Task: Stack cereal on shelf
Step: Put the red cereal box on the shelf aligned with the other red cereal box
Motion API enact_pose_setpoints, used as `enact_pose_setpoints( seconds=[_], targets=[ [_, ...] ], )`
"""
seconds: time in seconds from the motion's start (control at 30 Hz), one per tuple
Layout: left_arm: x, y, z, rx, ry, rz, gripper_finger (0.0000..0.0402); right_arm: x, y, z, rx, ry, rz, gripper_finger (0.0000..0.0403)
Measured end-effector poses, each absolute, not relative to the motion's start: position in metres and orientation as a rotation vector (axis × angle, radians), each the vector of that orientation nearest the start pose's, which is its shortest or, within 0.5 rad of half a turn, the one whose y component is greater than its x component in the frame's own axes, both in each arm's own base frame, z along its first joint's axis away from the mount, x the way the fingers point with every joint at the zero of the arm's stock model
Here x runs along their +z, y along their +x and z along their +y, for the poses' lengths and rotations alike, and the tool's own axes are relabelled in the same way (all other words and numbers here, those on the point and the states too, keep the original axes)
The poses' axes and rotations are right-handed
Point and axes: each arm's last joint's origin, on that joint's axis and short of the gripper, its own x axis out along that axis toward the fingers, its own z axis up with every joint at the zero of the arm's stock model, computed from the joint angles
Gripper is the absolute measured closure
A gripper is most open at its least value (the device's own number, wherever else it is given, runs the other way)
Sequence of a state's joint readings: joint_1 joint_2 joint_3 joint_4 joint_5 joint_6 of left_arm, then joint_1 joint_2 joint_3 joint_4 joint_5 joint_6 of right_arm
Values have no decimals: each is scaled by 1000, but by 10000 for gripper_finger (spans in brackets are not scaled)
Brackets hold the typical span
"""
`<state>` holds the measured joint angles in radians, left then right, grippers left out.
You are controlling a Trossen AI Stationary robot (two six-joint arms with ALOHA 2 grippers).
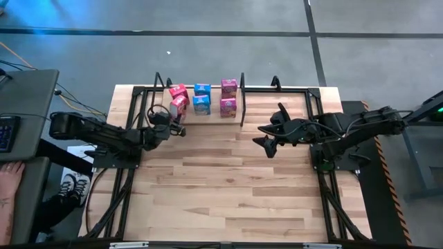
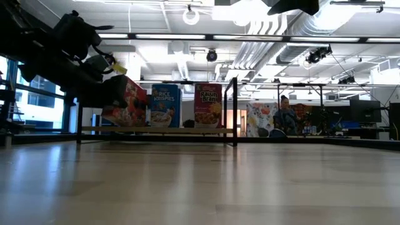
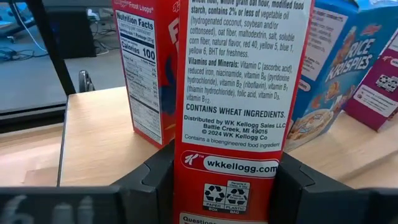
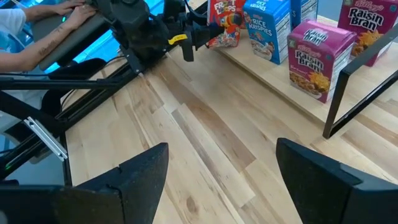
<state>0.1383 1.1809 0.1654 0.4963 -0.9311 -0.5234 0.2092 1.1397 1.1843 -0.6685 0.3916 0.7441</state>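
Note:
The shelf [image 1: 214, 97] stands at the table's far edge, a light board in a black frame. On it stand a red box [image 1: 177, 90], two blue boxes [image 1: 202, 88] and two magenta boxes [image 1: 228, 106]. My left gripper [image 1: 174, 126] is at the shelf's left part, shut on another red cereal box [image 1: 180, 104], which also shows in the low view [image 2: 125, 100]. My right gripper [image 1: 267, 142] is open and empty over the table, right of the shelf's right end rail. My left gripper pinches the red box's lower part [image 3: 230, 180] between its two fingers [image 3: 155, 180], one on each broad face, the narrow ingredient panel facing the wrist camera. The fingers come from the table's near side. The box stands roughly upright; whether its bottom touches the shelf board I cannot tell.
The shelf's black end rails [image 1: 242, 97] stand upright at both ends. Bare plank tabletop [image 1: 221, 187] lies nearer than the shelf. A person's hand [image 1: 7, 176] rests at a desk left of the table, also shown in the right wrist view [image 4: 37, 25].

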Motion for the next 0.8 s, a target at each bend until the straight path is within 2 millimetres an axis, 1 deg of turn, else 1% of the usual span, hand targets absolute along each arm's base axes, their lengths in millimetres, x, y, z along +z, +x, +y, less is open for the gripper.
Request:
enact_pose_setpoints(
  seconds=[0.23, 0.33, 0.67, 0.8],
  targets=[
    [130, 171, 47, 1131, -249, 201, 247, 359, 226, 37, -385, 533, 498, 111],
    [130, 171, 47, 1125, -252, 201, 241, 359, 226, 37, -384, 531, 498, 111],
    [129, 171, 47, 1114, -230, 221, 181, 359, 226, 37, -382, 525, 499, 111],
    [130, 171, 47, 1112, -230, 220, 163, 359, 226, 37, -382, 525, 499, 111]
  ],
)
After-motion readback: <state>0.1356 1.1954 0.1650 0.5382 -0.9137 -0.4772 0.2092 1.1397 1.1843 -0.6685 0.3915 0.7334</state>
